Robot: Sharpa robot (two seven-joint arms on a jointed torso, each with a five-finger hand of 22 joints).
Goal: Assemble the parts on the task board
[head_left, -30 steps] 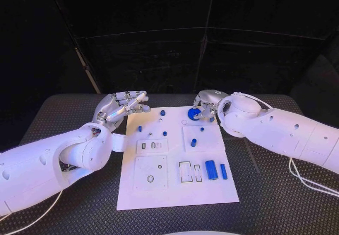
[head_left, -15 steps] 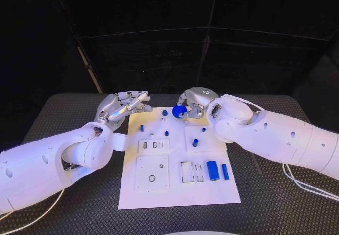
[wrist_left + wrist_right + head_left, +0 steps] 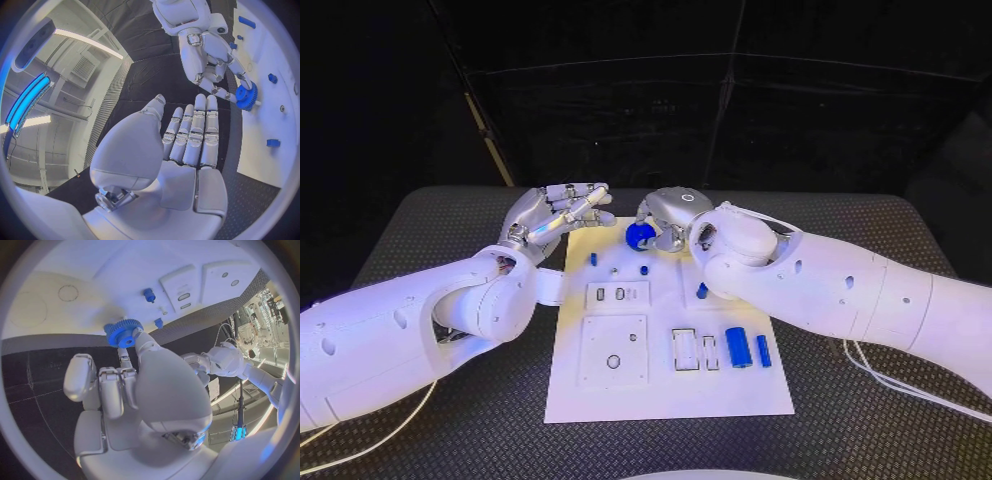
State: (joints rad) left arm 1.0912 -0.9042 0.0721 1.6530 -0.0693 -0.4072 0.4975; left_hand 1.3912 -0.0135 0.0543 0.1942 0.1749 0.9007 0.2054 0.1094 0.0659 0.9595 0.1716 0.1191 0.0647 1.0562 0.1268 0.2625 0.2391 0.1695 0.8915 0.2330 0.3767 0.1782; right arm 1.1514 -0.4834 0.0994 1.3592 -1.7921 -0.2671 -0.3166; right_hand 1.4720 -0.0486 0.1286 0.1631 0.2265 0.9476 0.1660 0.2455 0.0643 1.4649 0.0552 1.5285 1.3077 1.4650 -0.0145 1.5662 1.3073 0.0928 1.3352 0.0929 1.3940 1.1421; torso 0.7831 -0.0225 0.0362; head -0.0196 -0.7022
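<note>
The left hand (image 3: 560, 215) is seen at the far left corner of the task board (image 3: 668, 385), just off its edge. Nothing is held in it. In the left wrist view the fingers (image 3: 199, 131) are stretched out straight, side by side, and the palm is bare.

On the task board, small blue parts are dotted about. Two little blue pegs (image 3: 593, 259) are stood near the far left part of the plate, with a third small one (image 3: 645, 269) just beside them. Near the middle, white slotted blocks (image 3: 619, 294) are set into the plate.

A blue gear (image 3: 640, 235) is gripped at the fingertips of the right hand (image 3: 672, 215), over the far end of the board, near the left hand. In the right wrist view the gear (image 3: 122, 333) is pinched at its toothed rim, close above the white plate.

Further right, a fat blue cylinder (image 3: 737, 347) and a thin blue bar (image 3: 763, 350) are laid side by side on the near right part of the board.
</note>
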